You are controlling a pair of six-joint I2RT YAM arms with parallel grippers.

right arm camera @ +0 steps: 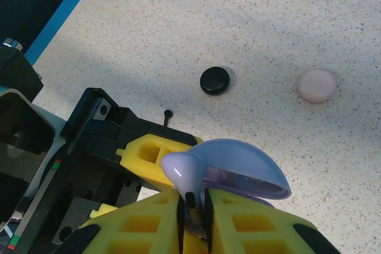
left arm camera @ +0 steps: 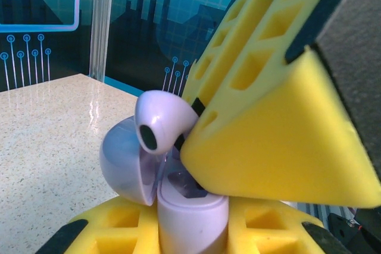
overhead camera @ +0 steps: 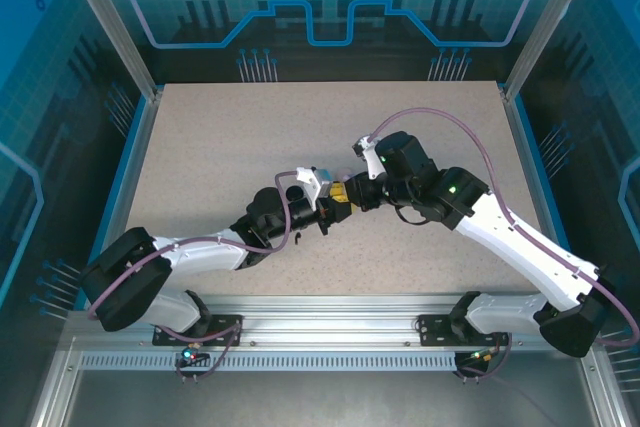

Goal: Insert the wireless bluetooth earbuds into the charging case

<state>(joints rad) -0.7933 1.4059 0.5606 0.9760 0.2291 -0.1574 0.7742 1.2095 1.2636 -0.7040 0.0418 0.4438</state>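
My left gripper [left arm camera: 190, 233] is shut on a lilac charging case [left arm camera: 191, 221], held upright with its lid [left arm camera: 122, 162] swung open to the left. My right gripper [right arm camera: 194, 212] is shut on the stem of a lilac earbud [right arm camera: 183, 171], which hangs bud-up right over the case's open well. In the left wrist view the earbud [left arm camera: 158, 117] leans against the lid, and a yellow right finger [left arm camera: 280, 135] covers most of the well. The two grippers meet at mid-table, left gripper [overhead camera: 325, 211] against right gripper [overhead camera: 346, 195].
On the speckled table beyond the grippers lie a shut black round case [right arm camera: 215, 80] and a pale pink round case [right arm camera: 317, 85]. A small black earbud [right arm camera: 168, 114] lies close to the left gripper's finger [right arm camera: 152, 153]. A blue strip [right arm camera: 62, 16] marks the table's edge.
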